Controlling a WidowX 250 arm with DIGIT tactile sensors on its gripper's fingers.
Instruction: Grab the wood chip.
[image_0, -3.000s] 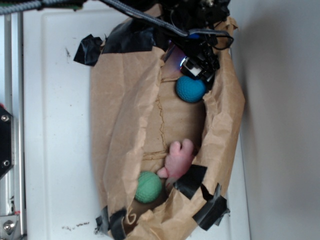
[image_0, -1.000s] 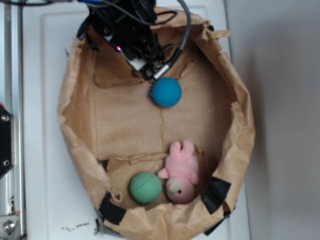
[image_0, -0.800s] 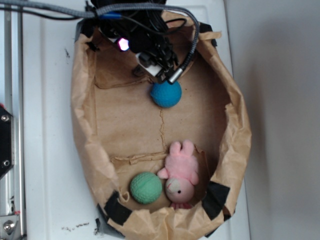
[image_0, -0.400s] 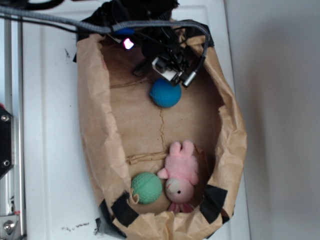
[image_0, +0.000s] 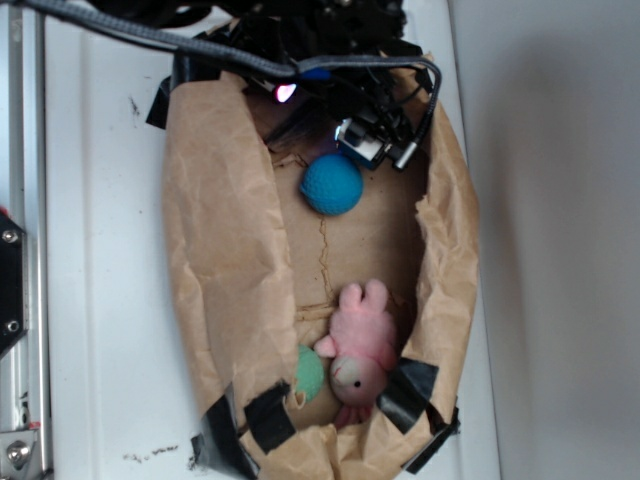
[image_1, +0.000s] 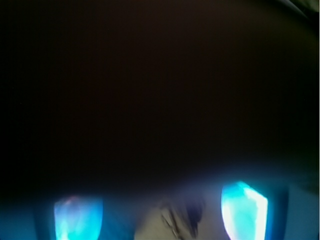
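Inside the brown paper bag on the white table, my fingers hung at the far end, just above and to the right of the blue ball. From the outside view I could not tell how far apart they were or whether they held anything; my wrist view was almost all dark, with only two blurred blue glows low in the frame. The wood chip was nowhere I could make out: the bag's left wall had folded inward and my arm and its cables covered the top end, so it may have lain under either. A pink plush toy and a green ball, half hidden by the fold, sat at the near end. I judged the wise course was to lift clear, find the chip first, then descend without snagging paper.
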